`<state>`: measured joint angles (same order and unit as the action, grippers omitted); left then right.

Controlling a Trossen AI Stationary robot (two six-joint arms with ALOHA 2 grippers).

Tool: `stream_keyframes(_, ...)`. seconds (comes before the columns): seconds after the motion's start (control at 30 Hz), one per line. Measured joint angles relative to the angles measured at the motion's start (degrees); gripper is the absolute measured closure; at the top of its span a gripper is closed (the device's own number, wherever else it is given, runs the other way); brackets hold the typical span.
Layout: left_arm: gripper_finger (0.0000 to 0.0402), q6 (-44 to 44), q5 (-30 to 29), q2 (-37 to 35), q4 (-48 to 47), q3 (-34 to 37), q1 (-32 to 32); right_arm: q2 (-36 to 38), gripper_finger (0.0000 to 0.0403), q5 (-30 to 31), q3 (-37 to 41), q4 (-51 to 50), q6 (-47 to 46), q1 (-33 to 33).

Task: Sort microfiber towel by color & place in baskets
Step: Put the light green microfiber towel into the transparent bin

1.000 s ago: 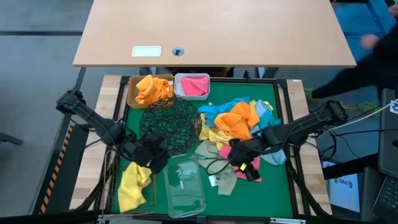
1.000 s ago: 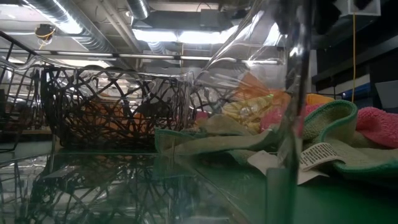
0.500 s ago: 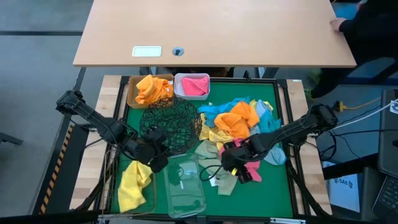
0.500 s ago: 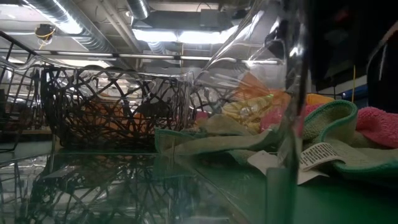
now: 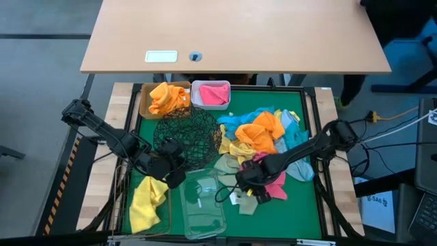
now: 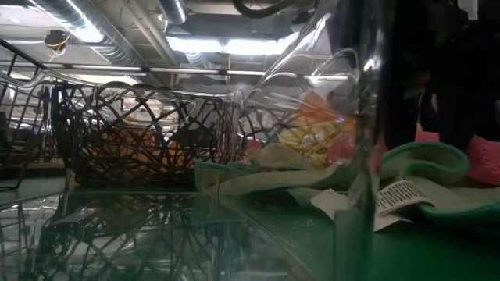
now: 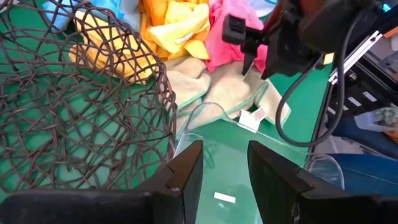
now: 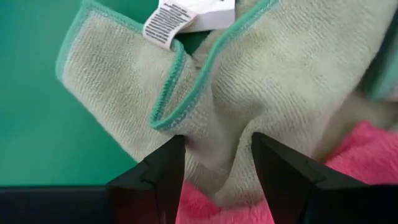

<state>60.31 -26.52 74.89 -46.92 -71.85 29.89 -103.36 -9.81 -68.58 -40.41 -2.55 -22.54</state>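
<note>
From above I see my left end effector (image 5: 166,166) hovering by the mesh bowl (image 5: 188,137), its wrist view showing the fingers (image 7: 186,177) parted over the clear tub (image 7: 249,180), while my right wrist view has spread fingers (image 8: 165,171) straddling the olive towel (image 8: 273,81) on the counter (image 8: 37,130).

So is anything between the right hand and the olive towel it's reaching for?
Nothing visible. The right hand is open, its fingers straddling a raised fold of the olive towel. A pink towel lies beside that fold, not in the way.
</note>
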Motion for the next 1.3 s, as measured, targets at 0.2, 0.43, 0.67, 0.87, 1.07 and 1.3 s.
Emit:
stream_keyframes(0.2, 0.0282, 0.0, 0.0, 0.0, 0.0, 0.0, 0.0, -1.9, 0.0214, 2.8, 0.0, 3.1, -0.1, 0.0)
stream_keyframes(0.43, 0.0282, -1.0, -1.3, 0.0, 0.0, 0.0, 0.0, -1.9, 0.0248, 7.6, 0.0, 3.3, -0.1, 0.1)
stream_keyframes(0.67, 0.0282, -5.1, -1.7, 0.0, 0.0, 0.0, 0.0, -1.9, 0.0365, 7.3, 0.0, 3.2, -0.5, 0.1)
stream_keyframes(0.87, 0.0282, -11.3, -6.7, 0.0, 0.1, 0.0, 0.0, -1.7, 0.0383, 6.3, 0.0, 3.0, -0.5, 0.1)
stream_keyframes(1.07, 0.0282, -12.9, -11.6, 0.0, 0.1, 0.0, 0.0, 0.5, 0.0396, 4.2, -2.1, 0.6, 0.0, 0.1)
stream_keyframes(1.3, 0.0282, -13.0, -12.0, 0.0, 0.1, 0.0, 0.0, 2.7, 0.0398, 4.3, -13.9, -9.9, 1.6, 0.1)
